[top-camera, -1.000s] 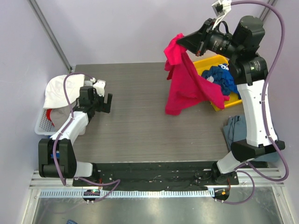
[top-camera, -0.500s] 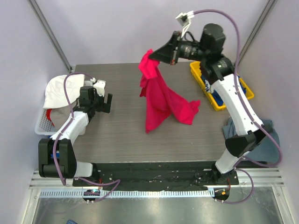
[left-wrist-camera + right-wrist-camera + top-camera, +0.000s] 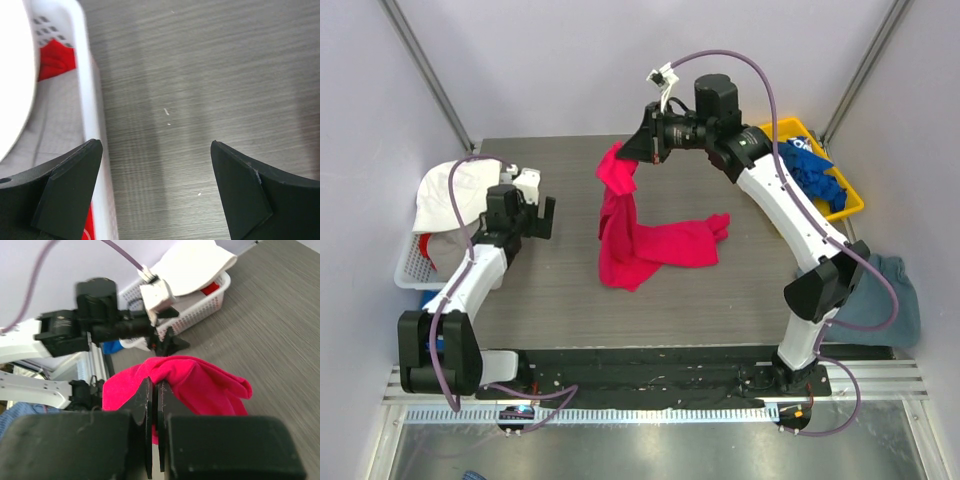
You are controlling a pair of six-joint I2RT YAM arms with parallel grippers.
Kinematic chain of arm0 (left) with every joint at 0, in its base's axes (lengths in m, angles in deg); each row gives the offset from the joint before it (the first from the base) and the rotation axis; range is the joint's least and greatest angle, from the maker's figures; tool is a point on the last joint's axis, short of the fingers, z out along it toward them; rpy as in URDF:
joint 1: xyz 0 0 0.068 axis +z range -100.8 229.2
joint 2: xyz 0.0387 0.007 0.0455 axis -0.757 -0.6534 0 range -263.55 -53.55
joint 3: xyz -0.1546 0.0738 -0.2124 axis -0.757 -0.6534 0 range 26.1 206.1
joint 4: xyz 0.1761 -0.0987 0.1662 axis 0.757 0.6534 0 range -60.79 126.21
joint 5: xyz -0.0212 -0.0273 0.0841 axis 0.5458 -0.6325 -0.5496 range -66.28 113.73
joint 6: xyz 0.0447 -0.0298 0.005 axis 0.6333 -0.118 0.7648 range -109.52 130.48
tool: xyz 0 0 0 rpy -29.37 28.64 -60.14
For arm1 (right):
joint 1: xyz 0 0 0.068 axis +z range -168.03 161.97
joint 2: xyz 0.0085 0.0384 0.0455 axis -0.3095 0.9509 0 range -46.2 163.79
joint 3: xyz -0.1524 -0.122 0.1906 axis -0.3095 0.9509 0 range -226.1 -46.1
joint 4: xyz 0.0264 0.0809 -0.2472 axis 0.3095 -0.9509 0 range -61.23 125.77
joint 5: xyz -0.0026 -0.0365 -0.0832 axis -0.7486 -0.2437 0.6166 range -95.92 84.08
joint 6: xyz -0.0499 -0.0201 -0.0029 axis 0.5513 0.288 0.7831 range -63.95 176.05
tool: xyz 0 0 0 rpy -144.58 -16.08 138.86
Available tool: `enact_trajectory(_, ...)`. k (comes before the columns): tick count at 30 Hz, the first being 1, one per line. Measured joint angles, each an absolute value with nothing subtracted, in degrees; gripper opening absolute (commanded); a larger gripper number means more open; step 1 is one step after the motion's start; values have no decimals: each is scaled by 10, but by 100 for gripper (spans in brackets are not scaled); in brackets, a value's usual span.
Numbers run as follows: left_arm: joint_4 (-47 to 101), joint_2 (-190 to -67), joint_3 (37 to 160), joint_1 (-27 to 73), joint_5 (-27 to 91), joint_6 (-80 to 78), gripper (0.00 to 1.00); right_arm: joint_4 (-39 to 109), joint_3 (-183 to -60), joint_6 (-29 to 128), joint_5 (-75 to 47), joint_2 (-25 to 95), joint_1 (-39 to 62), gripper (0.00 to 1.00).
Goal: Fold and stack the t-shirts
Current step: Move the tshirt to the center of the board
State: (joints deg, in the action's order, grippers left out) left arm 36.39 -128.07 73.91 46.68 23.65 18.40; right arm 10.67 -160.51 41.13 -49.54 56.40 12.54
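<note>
We could read no text, label, brand, number or sign in any view. The white print on the royal blue t-shirt (image 3: pixel 812 172) in the yellow bin (image 3: pixel 850 207) was too small for us to make out. The pink-red t-shirt (image 3: pixel 645 245) showed us only plain cloth.
</note>
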Motion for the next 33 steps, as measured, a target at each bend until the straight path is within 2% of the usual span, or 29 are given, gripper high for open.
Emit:
enact_trajectory(8, 360, -1220, 746, 467, 181, 181, 97, 56, -1588, 483, -464, 637, 140, 1)
enact_trajectory(17, 374, -1219, 814, 467, 156, 168, 98, -12, -1542, 540, -427, 723, 218, 2)
enact_trajectory(22, 381, -1214, 815, 467, 146, 165, 98, -32, -1548, 562, -413, 740, 252, 13)
enact_trajectory(26, 384, -1212, 815, 467, 135, 163, 98, -49, -1590, 576, -398, 772, 274, 35)
enact_trajectory(27, 385, -1212, 815, 467, 131, 163, 98, -54, -1606, 581, -393, 784, 279, 44)
enact_trajectory(28, 387, -1212, 815, 467, 129, 162, 98, -59, -1618, 585, -389, 792, 284, 46)
enact_trajectory(29, 388, -1212, 815, 467, 127, 162, 98, -64, -1626, 587, -386, 799, 288, 57)
enact_trajectory(33, 389, -1212, 815, 467, 118, 162, 98, -76, -1647, 601, -370, 812, 302, 67)
